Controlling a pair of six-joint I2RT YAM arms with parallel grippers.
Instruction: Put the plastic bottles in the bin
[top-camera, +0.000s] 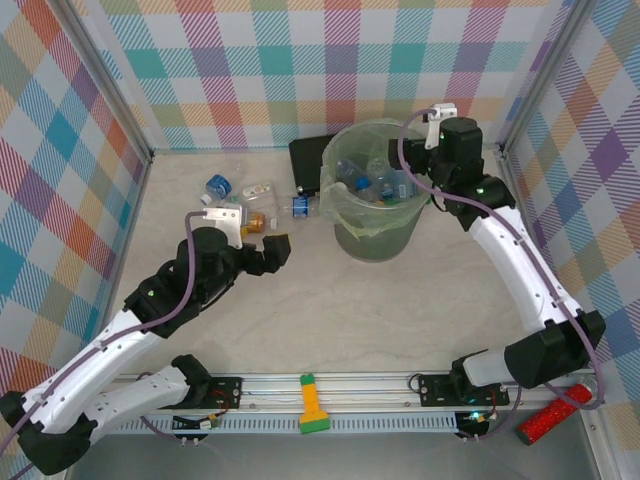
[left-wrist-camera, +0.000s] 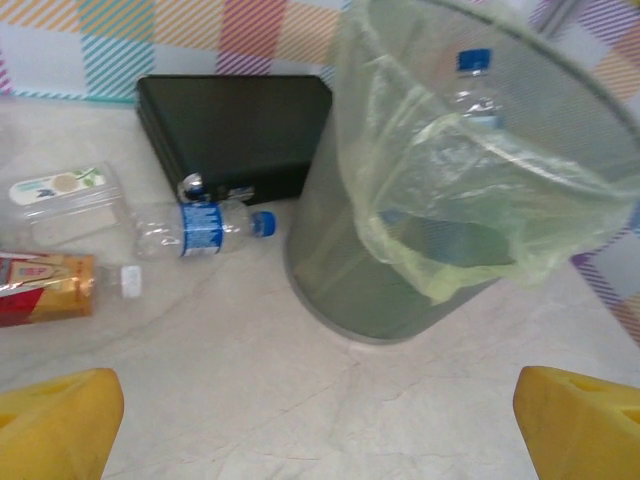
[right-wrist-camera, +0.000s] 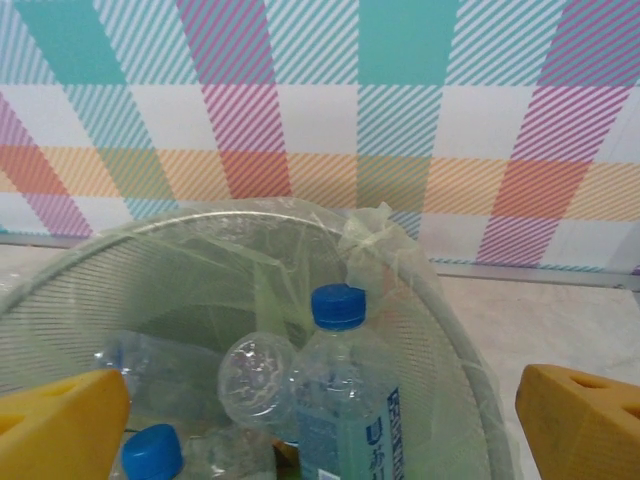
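From above, the bin (top-camera: 375, 235) stands upper middle with several bottles (top-camera: 372, 185) inside. The right gripper (top-camera: 425, 185) hangs over its right rim. The left gripper (top-camera: 277, 250) sits centre-left, beside the bin, with loose bottles just above it in the frame. This view alone takes in a red cylinder (top-camera: 552, 415) at the lower right corner.

Left wrist: the left gripper (left-wrist-camera: 320, 430) is spread wide and holds nothing, its yellow fingertips (left-wrist-camera: 55, 425) at the bottom corners. The bin (left-wrist-camera: 400, 290) fills the upper right. A blue-capped bottle (left-wrist-camera: 205, 228) lies on the table at left, above the fingertips, against a black case (left-wrist-camera: 235, 130). A red-labelled bottle (left-wrist-camera: 45, 290) lies at the left edge.

Right wrist: the right gripper (right-wrist-camera: 320, 430) is also spread wide and grips nothing. Below it, inside the bin (right-wrist-camera: 200, 225), an upright bottle (right-wrist-camera: 340, 390) shows between the fingertips (right-wrist-camera: 585, 420), apart from both.
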